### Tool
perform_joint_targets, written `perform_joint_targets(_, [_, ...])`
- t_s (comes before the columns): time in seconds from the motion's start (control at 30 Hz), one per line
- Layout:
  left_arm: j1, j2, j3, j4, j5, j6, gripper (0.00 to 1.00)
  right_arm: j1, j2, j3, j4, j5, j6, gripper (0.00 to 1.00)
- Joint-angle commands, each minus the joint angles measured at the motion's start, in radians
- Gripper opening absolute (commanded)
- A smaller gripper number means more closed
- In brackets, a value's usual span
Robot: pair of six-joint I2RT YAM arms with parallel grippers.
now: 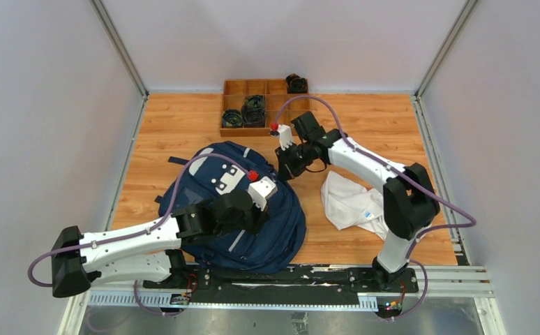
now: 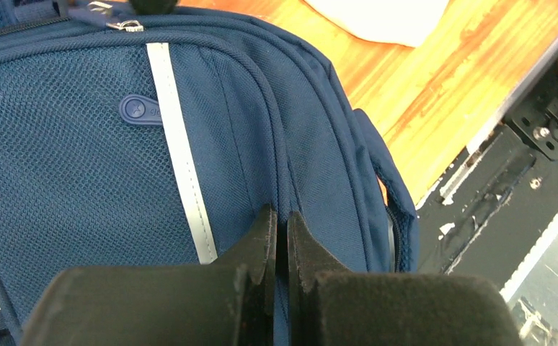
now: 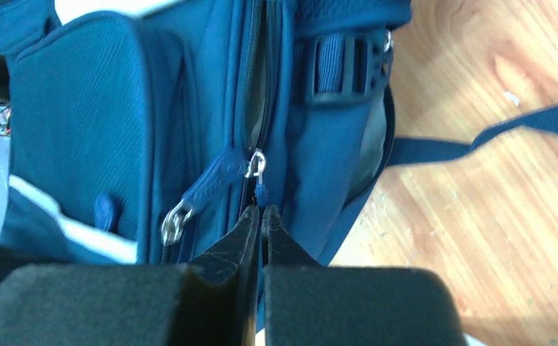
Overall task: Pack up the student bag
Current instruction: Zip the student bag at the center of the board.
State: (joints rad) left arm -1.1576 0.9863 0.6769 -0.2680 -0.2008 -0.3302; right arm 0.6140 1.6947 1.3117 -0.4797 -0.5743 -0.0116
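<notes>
We begin at the near edge. The student bag (image 1: 285, 227) lies front-up on the wooden table (image 1: 176, 125), and its near end reaches the black mounting rail (image 1: 323, 276) where both arms are bolted. The left arm comes in from the bag's near left and lies across it.

The left gripper (image 2: 279, 220) sits on the bag's right half. Its fingers are drawn together to a thin slit, and a raised piped seam of the navy fabric is pinched in that slit. A light grey stripe (image 2: 182, 166) runs just to the left of the seam, across the mesh panel.

At the bag's far right corner is the right gripper (image 3: 262, 213), with its jaws pressed tight. They clamp a small blue zipper pull (image 3: 262, 194) that hangs from a metal slider (image 3: 256, 166), and beyond the slider the zip stands slightly parted. A second, rubbery puller (image 3: 211, 180) with a metal ring hangs loose just beside it. One dark strap (image 3: 478, 140) trails from the bag over the bare wood.

To the right of the bag, under the right arm, a crumpled white cloth (image 1: 351, 202) lies on the table, with a strip of wood between the two.

Beyond the bag, at the table's far edge, stands a wooden divided tray (image 1: 236, 87). Dark coiled items (image 1: 255, 108) sit in some of its compartments, but we cannot tell what they are.
</notes>
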Motion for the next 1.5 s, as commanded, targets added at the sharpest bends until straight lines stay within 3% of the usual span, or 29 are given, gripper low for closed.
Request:
perform_joint_targets(0.0, [-0.010,-0.061,-0.005,0.013,0.175,0.022,0.00,0.015,0.098,0.133,0.015,0.040,-0.063,0.00])
perform_joint_targets(0.27, [-0.010,-0.118,-0.032,0.005,0.253,0.012,0.00,0.015,0.255,0.353,-0.034,-0.008,-0.118,0.00])
perform_joint_targets(0.6, [-0.010,-0.114,-0.027,0.038,0.314,-0.003,0.00,0.017,0.354,0.491,0.009,-0.157,-0.123,0.00])
perform_joint_targets(0.83, [-0.011,-0.126,-0.009,0.029,0.306,0.000,0.00,0.029,0.358,0.471,0.016,-0.162,-0.137,0.00])
perform_joint_targets(1.0, [-0.010,-0.145,0.002,0.008,0.221,-0.007,0.00,0.022,0.315,0.414,0.020,-0.073,-0.108,0.01])
perform_joint_targets(1.1, [-0.010,-0.163,0.021,-0.013,0.111,-0.020,0.00,-0.021,0.267,0.380,0.019,-0.049,-0.026,0.39])
perform_joint_targets(1.23, [0.002,-0.168,0.049,-0.047,-0.050,-0.056,0.00,-0.110,0.101,0.202,0.103,0.040,0.112,0.63])
perform_joint_targets(1.47, [0.135,-0.100,0.097,0.010,-0.083,-0.132,0.00,-0.253,-0.211,-0.179,0.173,0.119,0.306,0.74])
